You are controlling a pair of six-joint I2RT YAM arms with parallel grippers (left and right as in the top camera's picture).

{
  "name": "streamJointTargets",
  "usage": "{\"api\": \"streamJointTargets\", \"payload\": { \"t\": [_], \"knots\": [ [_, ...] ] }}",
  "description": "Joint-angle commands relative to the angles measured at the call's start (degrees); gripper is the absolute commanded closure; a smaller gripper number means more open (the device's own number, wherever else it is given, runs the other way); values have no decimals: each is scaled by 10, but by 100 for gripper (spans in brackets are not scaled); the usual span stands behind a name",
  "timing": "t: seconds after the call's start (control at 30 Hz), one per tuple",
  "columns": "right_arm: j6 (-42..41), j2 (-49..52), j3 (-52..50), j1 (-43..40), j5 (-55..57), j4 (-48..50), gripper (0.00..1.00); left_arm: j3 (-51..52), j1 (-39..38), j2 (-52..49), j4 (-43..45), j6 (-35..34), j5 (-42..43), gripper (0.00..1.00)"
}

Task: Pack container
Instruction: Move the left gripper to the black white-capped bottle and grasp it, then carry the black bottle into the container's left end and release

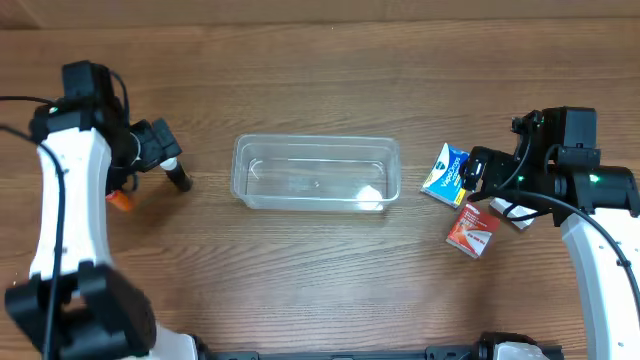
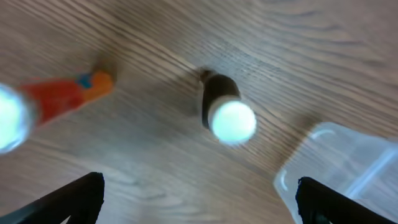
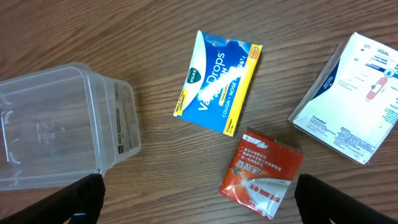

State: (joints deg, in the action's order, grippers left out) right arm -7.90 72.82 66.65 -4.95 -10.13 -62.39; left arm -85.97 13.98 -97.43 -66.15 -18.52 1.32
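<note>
The clear plastic container [image 1: 316,173] sits empty at the table's middle; it also shows in the left wrist view [image 2: 348,168] and the right wrist view [image 3: 59,134]. My left gripper [image 1: 160,150] is open and empty, left of the container, above a small dark bottle with a white cap [image 2: 224,112] and an orange tube [image 2: 65,96]. My right gripper [image 1: 472,175] is open and empty, right of the container, over a blue cough-drop packet [image 3: 219,81], a red packet [image 3: 261,173] and a white packet [image 3: 354,99].
The dark bottle [image 1: 178,175] and orange tube [image 1: 120,199] lie at the left. The blue packet [image 1: 445,172], red packet [image 1: 472,231] and white packet [image 1: 512,212] lie at the right on the wooden table [image 1: 320,280].
</note>
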Motion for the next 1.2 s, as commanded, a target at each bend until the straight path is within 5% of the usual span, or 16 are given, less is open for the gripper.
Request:
{"api": "streamJointTargets", "payload": {
  "t": [0.0, 0.83, 1.17],
  "knots": [
    [-3, -3, 19, -3, -5, 3, 0, -9, 1, -50, 18, -8, 0, 3],
    [-3, -3, 19, -3, -5, 3, 0, -9, -43, -120, 67, -8, -33, 56],
    [-3, -3, 19, -3, -5, 3, 0, -9, -43, -120, 60, -8, -33, 66]
  ]
}}
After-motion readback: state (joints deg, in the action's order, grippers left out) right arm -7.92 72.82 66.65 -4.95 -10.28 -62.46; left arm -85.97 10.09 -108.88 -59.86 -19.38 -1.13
